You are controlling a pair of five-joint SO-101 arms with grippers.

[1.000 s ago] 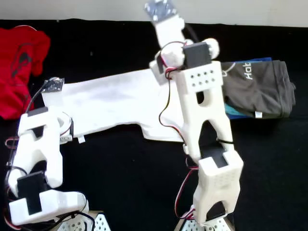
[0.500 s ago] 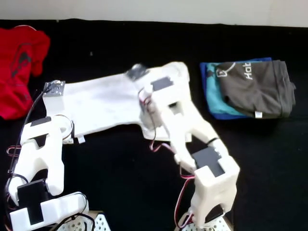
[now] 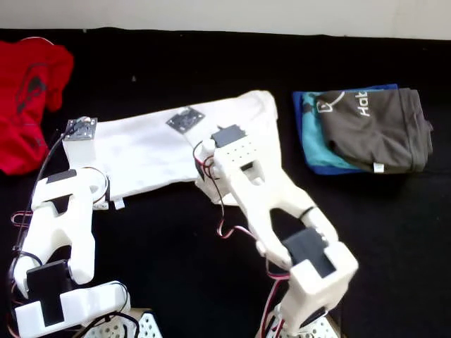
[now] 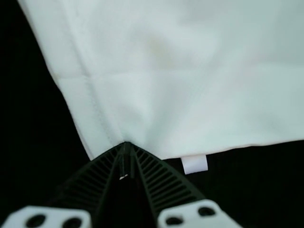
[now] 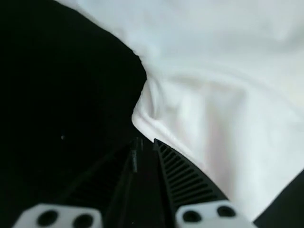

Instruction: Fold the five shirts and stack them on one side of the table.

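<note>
The white shirt [image 3: 151, 151] lay spread flat across the middle of the black table [image 3: 176, 267], and I took it as my reference for everything else. My left claw [image 4: 126, 151] sat at the white shirt's near corner on the left arm's side. Its two black fingers [image 4: 152, 171] were pressed together to a point right on the stitched hem [image 4: 85, 118], pinching the cloth there, and the fabric creased in toward that point. A small white label [image 4: 194, 164] stuck out from the white shirt's near edge just beside the claw. The left arm [image 3: 60, 218] stood over that same corner.

The right arm [image 3: 261, 190] stretched over the white shirt's near edge, toward its other end. My right claw [image 5: 144, 145] was down at a rounded fold of that edge, where the cloth curved in and bared the table. From what I had on screen that claw was closed, but I could not tell whether it was holding the cloth.

The red shirt [image 3: 28, 91] lay crumpled and unfolded off the white shirt's left-arm end, farther from the arms, with a strip of table between them. Off the white shirt's opposite end, near but not touching it, was a pile of folded shirts. A dark grey shirt [image 3: 380, 130] was on top, a teal shirt [image 3: 315, 144] under it, and a blue shirt [image 3: 299, 120] at the bottom, showing along the pile's edges.
</note>
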